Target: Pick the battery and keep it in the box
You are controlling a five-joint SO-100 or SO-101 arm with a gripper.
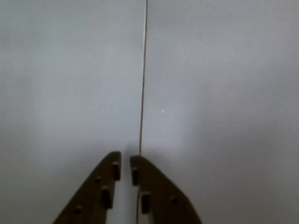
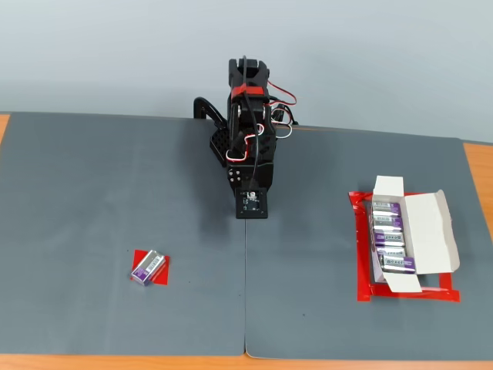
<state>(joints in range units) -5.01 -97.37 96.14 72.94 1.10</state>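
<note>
A purple battery [image 2: 147, 267] with silver ends lies on a small red patch at the front left of the grey mat in the fixed view. The white box [image 2: 431, 235] sits at the right inside a red tape outline, flaps folded out, with several purple batteries [image 2: 389, 235] in a row inside. The arm [image 2: 248, 146] is folded at the back centre, far from both. In the wrist view my gripper [image 1: 125, 157] has its two dark fingers almost touching, with nothing between them, over bare mat. Neither battery nor box shows in the wrist view.
A seam [image 2: 246, 293] between two grey mat halves runs from under the arm to the front edge, and it also shows as the seam [image 1: 142, 84] in the wrist view. Orange table edge [image 2: 477, 166] borders the mat.
</note>
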